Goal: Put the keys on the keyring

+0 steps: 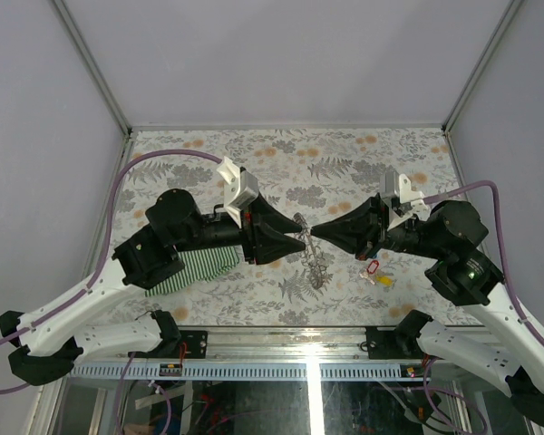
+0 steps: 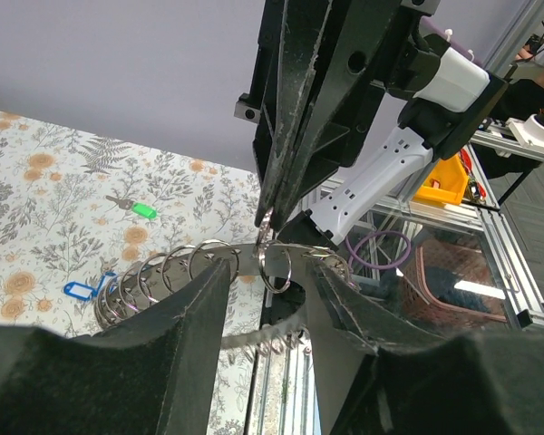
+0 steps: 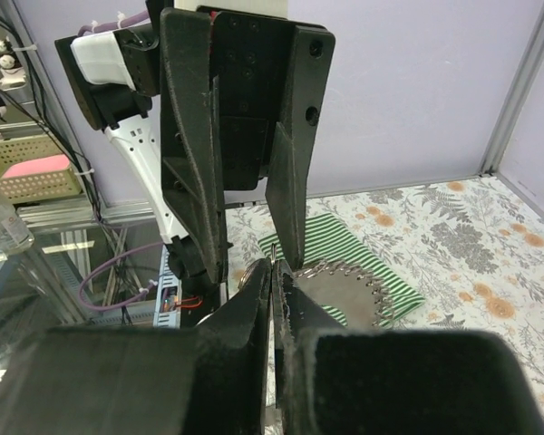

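Keyring look: the keyring [image 1: 319,272] is thin silvery metal. In the left wrist view it shows as a row of wire coils with a toothed strip hanging below them.
Keyring place: middle of the bench [image 1: 344,154], lifted between the two gripper tips, with its loose end trailing down toward the near edge.
Left gripper: the left gripper [image 1: 301,233] has its fingers apart. The keyring spans the gap and lies against both fingers [image 2: 199,308]; I cannot tell if it is pinched.
Right gripper: the right gripper [image 1: 314,233] has its fingers pressed together to a point. The tip meets the keyring in the left gripper's gap, and a thin silvery bit sits at the tip, too small to identify.
Keys, right side: the red key [image 1: 373,267] and yellow key [image 1: 384,281] lie on the bench at about 4 o'clock from the keyring, close together and under the right arm.
Keys, left wrist view: the blue key [image 2: 77,290] is just beside the coil end at 9 o'clock. The green key [image 2: 143,210] lies farther off at 10 o'clock.
Other items: a green striped cloth [image 1: 199,267] lies at 8 o'clock from the keyring, partly under the left arm.
Obstructions: in the top view both grippers cover the upper part of the keyring.
Long axis: in the top view it runs from about 11 o'clock at the grippers to 5 o'clock at the hanging end.
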Controlling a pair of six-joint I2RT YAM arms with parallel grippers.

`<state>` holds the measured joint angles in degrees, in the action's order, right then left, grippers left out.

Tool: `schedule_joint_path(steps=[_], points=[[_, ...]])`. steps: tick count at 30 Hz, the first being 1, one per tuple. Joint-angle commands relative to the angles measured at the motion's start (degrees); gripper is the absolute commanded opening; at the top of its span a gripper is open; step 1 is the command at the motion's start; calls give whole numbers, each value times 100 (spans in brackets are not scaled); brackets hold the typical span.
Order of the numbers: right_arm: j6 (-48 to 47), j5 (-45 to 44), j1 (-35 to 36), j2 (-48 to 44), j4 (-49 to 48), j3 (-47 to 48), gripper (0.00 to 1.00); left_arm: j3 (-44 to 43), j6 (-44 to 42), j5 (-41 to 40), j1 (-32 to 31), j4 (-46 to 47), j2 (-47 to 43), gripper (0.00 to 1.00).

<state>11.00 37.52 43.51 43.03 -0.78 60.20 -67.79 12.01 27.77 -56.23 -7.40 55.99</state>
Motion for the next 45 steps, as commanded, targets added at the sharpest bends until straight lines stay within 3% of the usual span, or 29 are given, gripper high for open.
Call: schedule_joint_path(steps=[1,7,27,31,35,41,45], points=[[-15,-259,-5,-44,-450,253,0,-160,-32,58,-29,177,-17,41],[32,-464,-1,-40,-397,265,0,-140,-6,59,-29,169,-10,40],[92,-440,-2,-32,-411,227,0,-158,38,-266,-29,409,-86,16],[99,-580,0,-13,-344,251,0,-177,30,-227,-29,415,-133,16],[78,-713,-4,13,-267,303,0,-183,38,-183,-29,415,-167,27],[47,-790,0,-13,-276,268,0,-237,80,56,-37,390,-168,32],[-53,-669,-4,-82,-456,175,0,-255,-9,-288,-31,187,-217,37]])
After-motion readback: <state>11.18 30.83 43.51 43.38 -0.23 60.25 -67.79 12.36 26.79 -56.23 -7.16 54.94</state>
